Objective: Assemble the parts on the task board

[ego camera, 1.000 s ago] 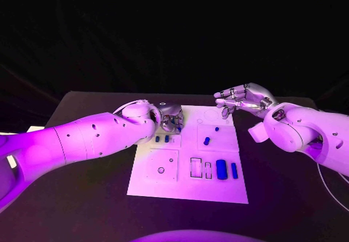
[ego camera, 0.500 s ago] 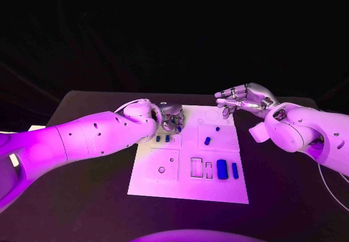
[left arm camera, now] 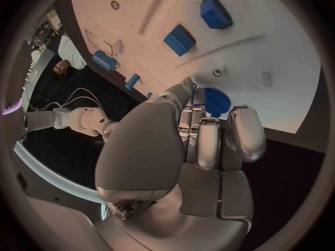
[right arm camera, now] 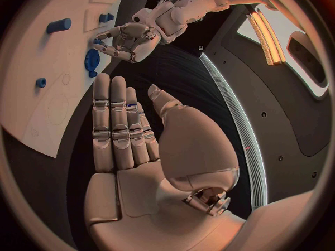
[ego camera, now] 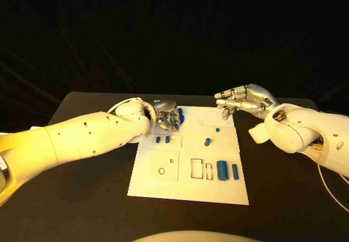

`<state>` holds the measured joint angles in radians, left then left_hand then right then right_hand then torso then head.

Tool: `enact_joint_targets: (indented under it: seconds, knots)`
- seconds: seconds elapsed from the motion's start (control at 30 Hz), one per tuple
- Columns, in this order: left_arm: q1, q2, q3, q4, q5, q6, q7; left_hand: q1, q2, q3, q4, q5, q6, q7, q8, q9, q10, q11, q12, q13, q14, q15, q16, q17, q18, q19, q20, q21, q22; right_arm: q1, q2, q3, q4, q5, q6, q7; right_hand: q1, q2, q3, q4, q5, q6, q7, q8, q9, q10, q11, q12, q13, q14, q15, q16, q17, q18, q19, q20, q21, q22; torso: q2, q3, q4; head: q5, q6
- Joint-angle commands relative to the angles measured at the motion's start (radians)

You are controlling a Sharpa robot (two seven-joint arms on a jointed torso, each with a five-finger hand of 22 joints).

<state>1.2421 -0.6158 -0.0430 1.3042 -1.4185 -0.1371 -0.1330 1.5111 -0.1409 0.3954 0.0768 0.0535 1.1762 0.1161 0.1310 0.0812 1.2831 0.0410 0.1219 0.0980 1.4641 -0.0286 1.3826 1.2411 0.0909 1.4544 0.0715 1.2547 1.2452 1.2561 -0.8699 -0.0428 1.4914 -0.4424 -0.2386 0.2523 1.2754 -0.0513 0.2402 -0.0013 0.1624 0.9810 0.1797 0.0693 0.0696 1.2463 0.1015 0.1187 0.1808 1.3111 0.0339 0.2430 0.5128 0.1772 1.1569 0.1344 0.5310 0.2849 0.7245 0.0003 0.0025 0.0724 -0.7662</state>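
Note:
The white task board lies in the middle of the black table. My left hand hovers over its far left corner with fingers curled, beside a blue toothed gear that lies flat on the board. The left wrist view shows that gear just past the curled fingers. In the right wrist view the left hand sits over the board beside the gear. My right hand hangs above the far right corner, fingers apart and holding nothing.
Two small blue pieces lie just nearer than the left hand. Two more sit in the right middle square. A wide blue block and a slim one lie beside empty slots. A ring mark is at near left.
My left hand has drawn slightly to the left, and the blue gear now shows lying flat beside its fingers. The right hand has stayed in place.

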Motion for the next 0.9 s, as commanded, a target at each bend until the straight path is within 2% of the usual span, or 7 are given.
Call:
enact_joint_targets:
  seconds: [0.03,0.17,0.3,0.37,0.47,0.9]
  knots:
    - [0.004,-0.021,0.006,0.025,0.087,-0.007,-0.006,-0.013,-0.002,0.007,-0.001,-0.004,0.008,-0.001,-0.005,0.0,0.0,0.005,-0.004,0.0,0.039,-0.004,-0.002,-0.002,-0.011,-0.004,-0.002,-0.003,0.001,-0.001,0.002,0.0,-0.001,-0.001,0.018,0.009,-0.002,0.01,-0.006,0.001,0.004,-0.005,0.002,0.002,0.0,-0.006,-0.001,0.007,-0.001,-0.008,0.0,0.003,-0.001,0.004,-0.006,-0.002,-0.006,-0.002,0.001,0.0001,0.0005,0.0,0.001]
    - [0.007,-0.057,0.015,0.052,0.116,0.005,-0.013,-0.014,-0.003,0.007,-0.001,-0.004,0.008,-0.001,-0.005,0.0,0.0,0.005,-0.004,0.0,0.039,-0.004,-0.002,-0.002,-0.011,-0.004,-0.002,-0.003,0.001,-0.002,0.002,0.0,-0.003,-0.001,0.018,0.009,-0.002,0.01,-0.006,0.001,0.004,-0.005,0.002,0.002,0.0,-0.006,-0.001,0.007,-0.001,-0.008,0.0,0.003,-0.001,0.004,-0.006,-0.002,-0.006,-0.002,0.0,0.0007,0.0012,0.001,0.002]
    - [0.01,-0.079,0.018,0.058,0.13,0.019,-0.022,-0.021,-0.006,0.01,-0.002,-0.004,0.008,-0.001,-0.007,0.0,0.001,0.005,-0.007,0.0,0.039,-0.004,-0.003,-0.003,-0.011,-0.004,-0.002,-0.002,0.002,-0.003,0.002,0.0,-0.004,-0.001,0.017,0.008,-0.002,0.01,-0.006,0.001,0.004,-0.005,0.002,0.002,0.0,-0.006,-0.001,0.007,-0.001,-0.008,0.0,0.003,-0.001,0.004,-0.006,-0.002,-0.006,-0.002,0.0,0.001,0.0021,0.006,-0.003]
    - [0.011,-0.085,0.018,0.056,0.133,0.027,-0.026,-0.022,-0.006,0.011,-0.001,-0.004,0.008,-0.001,-0.007,0.0,0.001,0.005,-0.008,0.0,0.039,-0.003,-0.003,-0.004,-0.011,-0.005,-0.002,-0.002,0.003,-0.004,0.002,0.0,-0.004,-0.001,0.017,0.008,-0.002,0.01,-0.006,0.001,0.004,-0.005,0.002,0.002,0.0,-0.006,-0.001,0.007,-0.001,-0.008,0.0,0.003,-0.001,0.004,-0.006,-0.002,-0.006,-0.002,0.001,0.0004,0.0011,0.007,-0.001]
    - [0.011,-0.089,0.018,0.049,0.135,0.038,-0.03,-0.025,-0.007,0.012,-0.001,-0.004,0.008,-0.001,-0.008,-0.001,0.001,0.005,-0.009,0.0,0.039,-0.003,-0.003,-0.004,-0.011,-0.005,-0.002,-0.002,0.003,-0.004,0.002,0.0,-0.004,-0.001,0.017,0.008,-0.002,0.01,-0.006,0.001,0.004,-0.005,0.002,0.002,0.0,-0.006,-0.001,0.007,-0.001,-0.008,0.0,0.003,-0.001,0.004,-0.006,-0.002,-0.006,-0.002,0.001,-0.0009,0.0005,0.008,-0.001]
    - [0.005,-0.089,0.013,0.025,0.111,0.071,-0.038,-0.027,-0.009,0.013,-0.002,-0.004,0.007,-0.002,-0.01,-0.001,0.001,0.005,-0.011,0.0,0.038,-0.003,-0.003,-0.004,-0.011,-0.005,-0.001,-0.003,0.002,-0.004,0.002,0.0,-0.004,-0.001,0.017,0.009,-0.002,0.01,-0.006,0.001,0.004,-0.005,0.002,0.002,0.0,-0.006,-0.001,0.007,-0.001,-0.008,0.0,0.003,-0.001,0.004,-0.006,-0.002,-0.006,-0.002,0.001,-0.0001,-0.001,0.011,0.0]
